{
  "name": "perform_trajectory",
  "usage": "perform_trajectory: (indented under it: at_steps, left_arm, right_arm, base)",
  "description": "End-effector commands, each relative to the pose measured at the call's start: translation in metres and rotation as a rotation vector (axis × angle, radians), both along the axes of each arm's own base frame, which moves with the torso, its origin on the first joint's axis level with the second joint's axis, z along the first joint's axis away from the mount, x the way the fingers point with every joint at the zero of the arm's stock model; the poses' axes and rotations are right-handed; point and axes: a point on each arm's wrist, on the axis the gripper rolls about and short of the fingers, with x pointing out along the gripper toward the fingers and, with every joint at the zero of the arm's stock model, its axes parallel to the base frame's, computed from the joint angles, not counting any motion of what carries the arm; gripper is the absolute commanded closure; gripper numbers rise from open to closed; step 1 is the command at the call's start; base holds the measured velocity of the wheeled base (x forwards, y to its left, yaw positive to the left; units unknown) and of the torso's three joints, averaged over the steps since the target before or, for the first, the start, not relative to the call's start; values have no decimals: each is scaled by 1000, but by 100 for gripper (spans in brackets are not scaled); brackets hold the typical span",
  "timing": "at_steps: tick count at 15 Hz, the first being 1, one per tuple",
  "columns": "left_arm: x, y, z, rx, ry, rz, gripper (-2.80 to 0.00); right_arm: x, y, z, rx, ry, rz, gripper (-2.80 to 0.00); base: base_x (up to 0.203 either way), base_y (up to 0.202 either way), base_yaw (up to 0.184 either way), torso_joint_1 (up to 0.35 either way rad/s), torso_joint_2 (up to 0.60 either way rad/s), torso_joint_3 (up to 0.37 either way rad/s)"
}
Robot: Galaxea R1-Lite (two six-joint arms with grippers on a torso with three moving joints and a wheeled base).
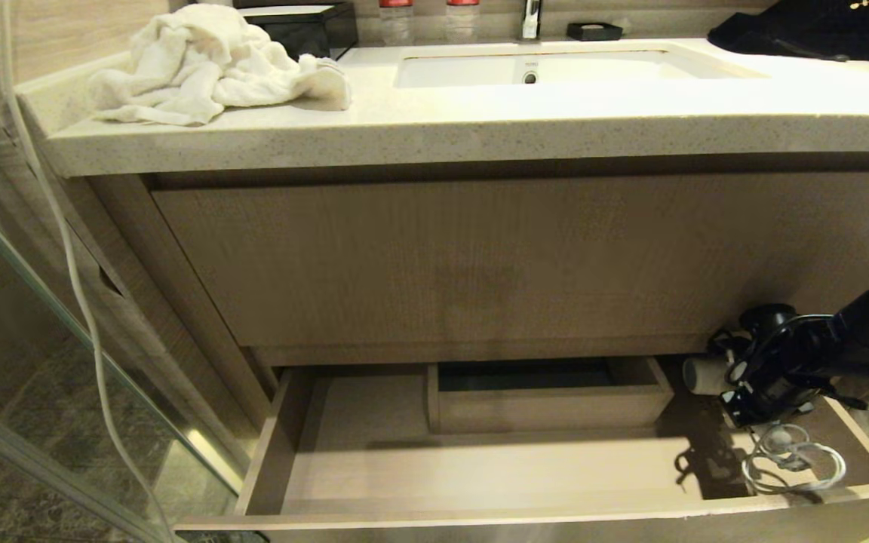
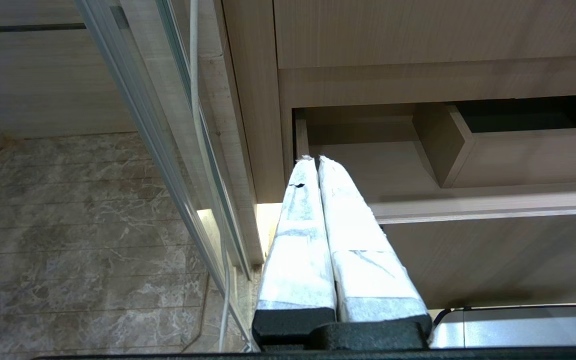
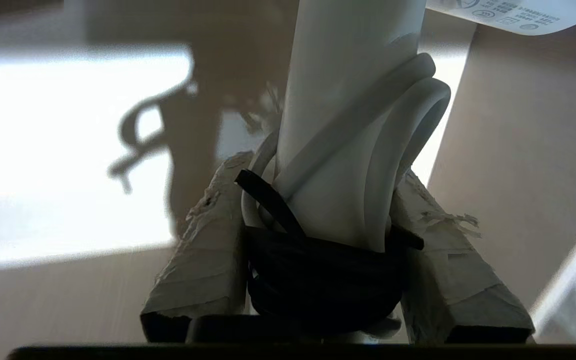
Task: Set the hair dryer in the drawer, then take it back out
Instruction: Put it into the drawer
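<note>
One dryer [image 3: 338, 100], clenched in my right gripper [image 3: 318, 200] by handle and cord bundle, above right end of one open drawer [image 1: 480, 471] (cord loops dangling inside). Left gripper [image 2: 318, 162] closed, idle.

Landmark: stone countertop [image 1: 434, 128] above a tall wood-grain front [image 1: 480, 264]. Set into its middle: white basin [image 1: 540, 68], tap [image 1: 530, 19] behind. On its left end: crumpled white towel [image 1: 208, 64], black box [image 1: 306, 26] just behind. Along its back edge: two bottles with red labels [image 1: 397, 15], small black dish [image 1: 593, 31]. On its right rear corner: black cloth item [image 1: 819, 30]. Left of it: glass panel [image 1: 42, 317], hanging white cord [image 1: 65, 249], marbled floor tiles [image 2: 78, 225].
</note>
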Motion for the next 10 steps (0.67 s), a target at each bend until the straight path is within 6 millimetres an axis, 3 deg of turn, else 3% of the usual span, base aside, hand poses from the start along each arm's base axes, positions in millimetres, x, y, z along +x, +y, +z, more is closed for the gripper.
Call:
perform_trajectory:
  at_steps: [1, 10]
  left_arm:
    - [0, 0, 0, 0, 3, 0, 0]
    - [0, 0, 0, 0, 3, 0, 0]
  right_arm:
    - [3, -1, -11, -2, -3, 3, 0]
    - [17, -6, -42, -13, -29, 11, 0]
  base:
    - [0, 0, 0, 0, 0, 0]
    - [0, 0, 0, 0, 0, 0]
